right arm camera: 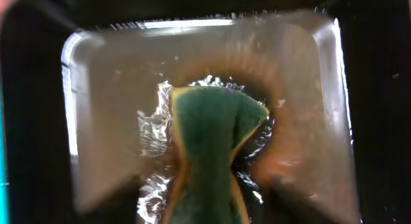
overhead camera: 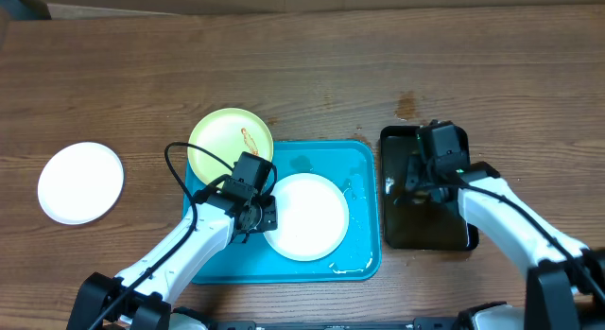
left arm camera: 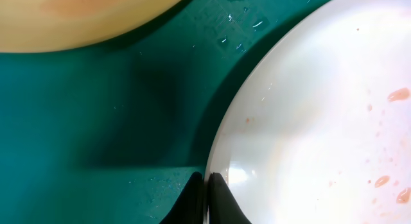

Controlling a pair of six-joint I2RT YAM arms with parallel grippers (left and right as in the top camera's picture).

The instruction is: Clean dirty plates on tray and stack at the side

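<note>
Turquoise tray [overhead camera: 359,160]: smeared white plate [overhead camera: 307,217], rim pinched by left pincer [left arm camera: 207,193]; yellow plate [overhead camera: 222,136] overlapping far-left corner. Black tray [overhead camera: 392,231]: water, sponge [right arm camera: 209,153]; right pincer [overhead camera: 421,179] blurred, opening.

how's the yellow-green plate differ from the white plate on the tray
The yellow-green plate overhangs the tray's far-left corner; the white plate lies inside it. The yellow-green plate has one central orange smear; the white plate has scattered orange specks. Both are round.
</note>
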